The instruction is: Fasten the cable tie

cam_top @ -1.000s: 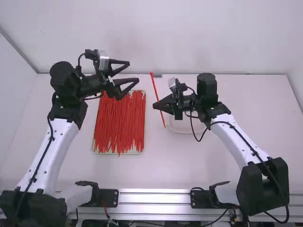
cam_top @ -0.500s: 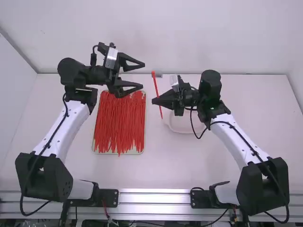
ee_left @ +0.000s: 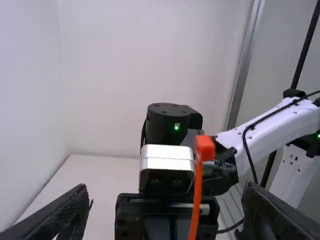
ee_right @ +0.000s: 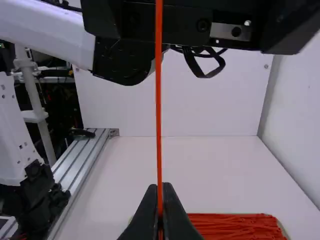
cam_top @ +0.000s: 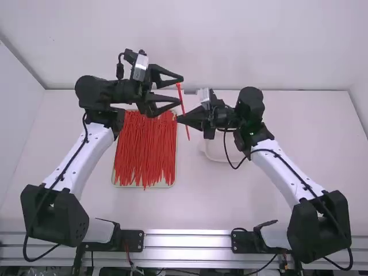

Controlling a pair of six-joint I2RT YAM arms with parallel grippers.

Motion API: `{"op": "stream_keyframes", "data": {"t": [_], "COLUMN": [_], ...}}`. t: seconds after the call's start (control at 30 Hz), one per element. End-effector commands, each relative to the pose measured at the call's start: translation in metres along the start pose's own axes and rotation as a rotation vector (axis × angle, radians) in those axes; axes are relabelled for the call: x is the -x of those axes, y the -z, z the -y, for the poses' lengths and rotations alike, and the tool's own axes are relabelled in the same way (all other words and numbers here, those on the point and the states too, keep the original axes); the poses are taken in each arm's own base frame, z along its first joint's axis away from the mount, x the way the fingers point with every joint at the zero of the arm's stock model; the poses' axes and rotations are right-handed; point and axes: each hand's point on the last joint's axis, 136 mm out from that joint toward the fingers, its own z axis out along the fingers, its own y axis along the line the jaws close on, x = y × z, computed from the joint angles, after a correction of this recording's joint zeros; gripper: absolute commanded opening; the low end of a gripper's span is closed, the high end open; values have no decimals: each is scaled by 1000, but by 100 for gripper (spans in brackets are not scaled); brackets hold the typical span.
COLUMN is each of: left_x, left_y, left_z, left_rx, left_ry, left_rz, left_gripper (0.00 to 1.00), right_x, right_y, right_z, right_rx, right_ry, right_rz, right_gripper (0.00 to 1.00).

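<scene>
The right gripper (cam_top: 179,119) is shut tight on a red tie (cam_top: 182,103). It pinches the tie a bit below its middle, up in the air. The tie stands almost straight up. The long part goes up past the gripper, and a short part hangs down under it. In the right wrist view, the two fingers (ee_right: 148,212) press together with the tie (ee_right: 158,100) between them.

The left gripper (cam_top: 181,89) is wide open and holds nothing. It faces the right gripper and is very close to it. The top of the tie has a small square head (ee_left: 204,147). The head sits in the gap between the left gripper's two fingers. I cannot tell if a finger touches it.

Down under the left gripper is a big pile (cam_top: 145,149) of red ties on a tray (cam_top: 174,181). Down under the right gripper's wrist sits a white bowl (cam_top: 221,154). Both rest on the white table (cam_top: 190,201), well below the grippers.
</scene>
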Motion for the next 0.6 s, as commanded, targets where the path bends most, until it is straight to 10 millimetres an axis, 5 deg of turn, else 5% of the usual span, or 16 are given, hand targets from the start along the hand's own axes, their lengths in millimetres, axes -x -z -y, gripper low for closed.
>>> {"op": "stream_keyframes", "data": {"t": [0.0, 0.13, 0.2, 0.57], "left_x": [16, 23, 24, 25], "left_y": [0, 0, 0, 0], "left_z": [4, 3, 2, 2], "left_rx": [8, 24, 32, 33], "left_ry": [-21, -7, 6, 13], "left_rz": [24, 54, 63, 64], "left_gripper": [73, 65, 48, 20], "right_x": [11, 14, 15, 15], "right_y": [-3, -7, -12, -13], "right_z": [7, 7, 6, 8], "right_rx": [-25, -30, -37, -53], "right_ry": [1, 14, 16, 9], "right_rz": [15, 23, 27, 27], "right_gripper": [0, 0, 0, 0]}}
